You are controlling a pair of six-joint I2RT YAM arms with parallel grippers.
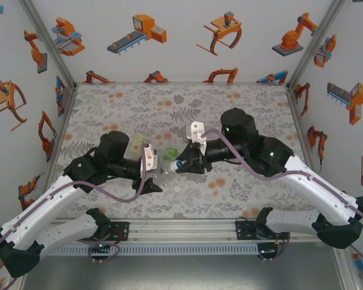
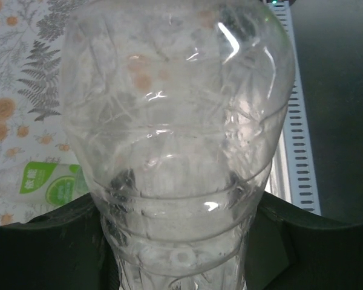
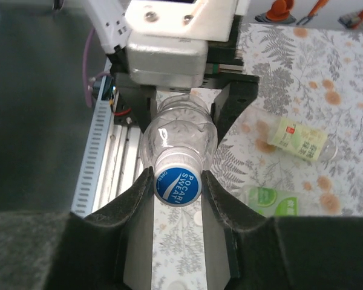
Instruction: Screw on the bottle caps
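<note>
My left gripper (image 1: 155,180) is shut on the body of a plain clear bottle (image 2: 175,121), holding it off the table with its neck pointing at the right arm. On that neck sits a bottle cap (image 3: 177,182) with a blue printed top and a white ribbed side. My right gripper (image 3: 177,184) is shut on this cap, one finger against each side. In the top view the two grippers meet over the table's middle at the clear bottle (image 1: 167,171). A bottle with a yellow-green label (image 3: 299,139) and one with a bright green label (image 3: 272,200) lie on the table.
The two lying bottles (image 1: 139,144) (image 1: 169,153) rest behind the left arm's wrist. A metal rail (image 1: 181,229) runs along the near edge, and walls close off the other sides.
</note>
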